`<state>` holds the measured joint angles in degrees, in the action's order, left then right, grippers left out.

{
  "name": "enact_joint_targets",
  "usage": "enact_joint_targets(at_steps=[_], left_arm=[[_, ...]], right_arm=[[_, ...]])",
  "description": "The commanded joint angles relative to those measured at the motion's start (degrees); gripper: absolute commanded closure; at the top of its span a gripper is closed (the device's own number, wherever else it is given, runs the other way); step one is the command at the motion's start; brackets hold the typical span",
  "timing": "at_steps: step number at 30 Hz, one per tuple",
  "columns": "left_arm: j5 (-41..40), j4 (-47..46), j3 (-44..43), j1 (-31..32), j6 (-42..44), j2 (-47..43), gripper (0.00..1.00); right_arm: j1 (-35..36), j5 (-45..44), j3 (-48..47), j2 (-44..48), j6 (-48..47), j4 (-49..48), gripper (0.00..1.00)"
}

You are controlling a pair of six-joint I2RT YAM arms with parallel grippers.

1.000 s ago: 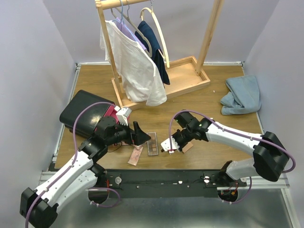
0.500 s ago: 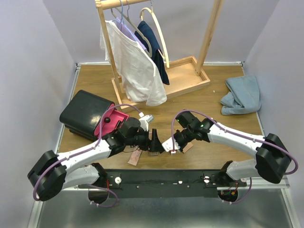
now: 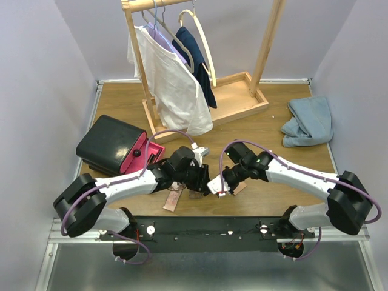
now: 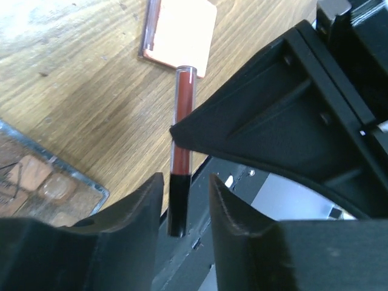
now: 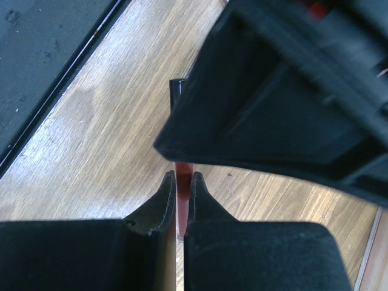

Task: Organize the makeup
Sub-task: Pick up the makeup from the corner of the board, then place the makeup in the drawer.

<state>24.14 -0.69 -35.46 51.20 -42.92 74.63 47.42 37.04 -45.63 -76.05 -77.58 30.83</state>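
Note:
A slim dark-red tube (image 4: 183,115) with a black cap (image 4: 177,203) hangs above the table, and my right gripper (image 5: 183,176) is shut on its red end (image 5: 184,173). My left gripper (image 4: 185,188) straddles the black cap, open, with a gap still showing on each side of it. In the top view the two grippers meet nose to nose, left (image 3: 202,184) and right (image 3: 217,185), hiding the tube. A peach compact (image 4: 182,30) and an eyeshadow palette (image 4: 42,182) lie on the wood below.
A black case (image 3: 109,144) with an open pink drawer (image 3: 147,153) stands at the left. A pink palette (image 3: 173,200) lies near the front rail. A wooden clothes rack (image 3: 230,100) stands at the back and a blue cloth (image 3: 309,121) lies at the right.
My left arm has swung right from near the case to meet the right gripper, and its jaws have narrowed around the tube's black cap. The right arm has stayed put.

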Motion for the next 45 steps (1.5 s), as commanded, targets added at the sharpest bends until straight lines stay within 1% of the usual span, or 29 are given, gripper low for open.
enact_joint_targets(at_steps=[1,3,4,6,7,8,9,10,12,13,15,16,18,19,21,22,24,25,33,37,41,45], left_arm=[[0.47,0.60,-2.94,1.88,2.48,2.97,0.60],[0.20,2.44,-3.73,2.58,2.92,3.76,0.64],[0.12,2.71,-3.82,2.68,3.01,4.29,0.70],[-0.14,3.06,-4.09,2.94,3.19,4.65,0.76],[-0.23,3.24,-4.17,3.03,3.19,4.82,0.84],[-0.50,3.50,-4.44,3.12,3.45,4.91,0.89],[-1.19,4.20,-4.53,3.12,3.54,5.00,0.93],[-1.64,4.55,-4.53,3.20,3.63,4.74,1.00],[-2.34,5.34,-4.62,3.29,3.89,4.30,1.00],[-3.30,5.69,-4.62,3.38,3.89,3.69,1.00],[-4.54,6.75,-4.35,3.38,4.07,2.72,1.00],[-5.67,7.19,-4.18,3.38,4.16,1.58,1.00],[-7.08,8.68,-3.65,3.29,4.24,0.35,1.00],[-7.61,9.30,-3.47,3.38,4.42,-0.88,1.00],[-9.90,11.57,-2.95,3.38,4.77,-2.11,1.00],[-10.69,12.46,-2.86,3.38,5.12,-3.51,1.00],[-12.97,15.35,-2.51,3.38,5.39,-4.93,1.00],[-13.85,16.58,-2.51,3.29,5.56,-6.15,1.00],[-22.64,28.97,-4.26,3.12,7.49,-12.92,1.00],[-29.48,34.69,-6.46,2.68,8.63,-16.87,1.00],[-32.83,38.83,-8.39,0.49,10.65,-19.69,1.00],[-34.86,41.12,-9.45,-3.99,11.80,-22.07,1.00]], right_arm=[[0.31,1.72,1.50,1.43,-0.03,-1.39,0.99],[0.31,1.64,1.51,1.43,-0.03,-1.47,0.99],[0.39,1.55,1.51,1.43,-0.03,-1.47,0.99],[0.31,1.55,1.51,1.43,-0.03,-1.56,0.99],[0.31,1.55,1.59,1.43,0.06,-1.65,0.99],[0.31,1.55,1.59,1.61,0.15,-1.74,0.98],[0.31,1.63,1.59,1.61,0.24,-2.00,0.97],[0.39,1.55,1.77,1.69,0.50,-2.18,0.92],[0.31,1.63,2.03,1.96,0.76,-2.79,0.85],[0.31,1.72,2.21,2.05,0.94,-2.97,0.76],[0.31,1.72,2.56,2.48,1.29,-3.58,0.67],[0.31,1.46,2.65,2.57,1.55,-3.84,0.54],[0.39,1.02,2.82,3.10,2.08,-4.55,0.40],[0.39,0.41,2.74,3.19,2.61,-4.72,0.28],[0.31,-0.12,2.74,3.54,3.14,-5.25,0.18],[0.31,-0.99,2.74,3.72,3.83,-5.43,0.10],[0.31,-1.70,2.74,3.98,4.37,-6.13,0.02],[0.22,-2.66,2.74,3.98,4.80,-6.22,0.00],[-0.13,-6.45,2.56,4.16,6.92,-7.98,0.00],[-0.31,-7.15,2.47,4.16,7.62,-8.50,0.00],[-0.31,-7.42,2.91,3.81,7.62,-9.21,0.00],[-0.40,-7.42,3.09,3.72,7.62,-9.38,0.00]])
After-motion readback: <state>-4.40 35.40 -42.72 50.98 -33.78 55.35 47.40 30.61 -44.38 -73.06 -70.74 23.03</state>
